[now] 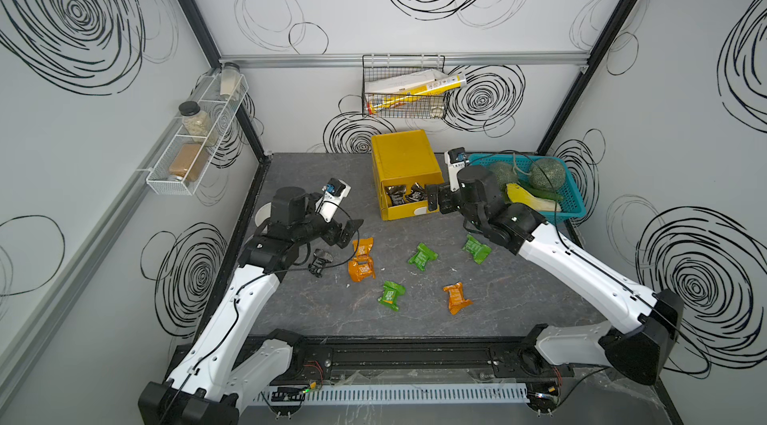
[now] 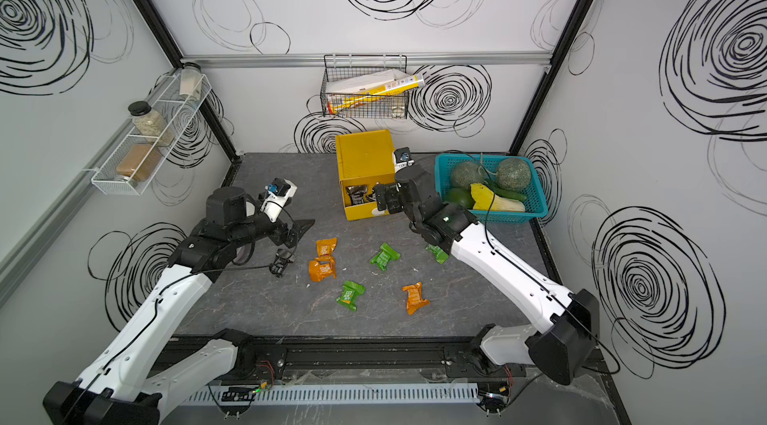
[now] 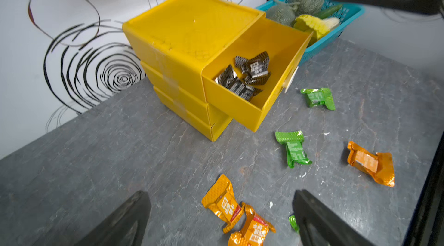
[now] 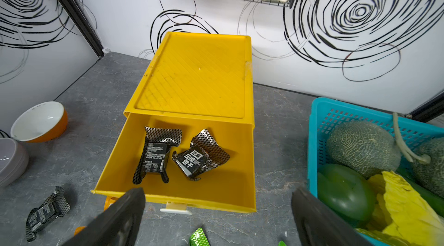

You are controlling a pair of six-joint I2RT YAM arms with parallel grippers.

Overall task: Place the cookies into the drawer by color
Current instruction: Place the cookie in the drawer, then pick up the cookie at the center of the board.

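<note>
The yellow drawer (image 1: 404,157) chest stands at the back with its top drawer (image 4: 216,199) pulled out. Two black cookies (image 4: 156,153) (image 4: 199,158) lie inside it. A third black cookie (image 1: 321,262) lies on the table beside my left arm. Three orange cookies (image 1: 362,248) (image 1: 361,269) (image 1: 456,297) and three green cookies (image 1: 422,256) (image 1: 476,248) (image 1: 391,295) are scattered on the grey table. My right gripper (image 1: 432,197) hangs open and empty at the open drawer's front edge. My left gripper (image 3: 221,199) is open above the two touching orange cookies.
A teal basket (image 1: 572,211) of melons and vegetables stands right of the chest, close to my right arm. An orange-and-white bowl (image 4: 39,122) and a grey bowl (image 4: 9,160) sit at the table's left edge. A wire basket (image 1: 404,86) and a jar rack (image 1: 195,132) hang on the walls.
</note>
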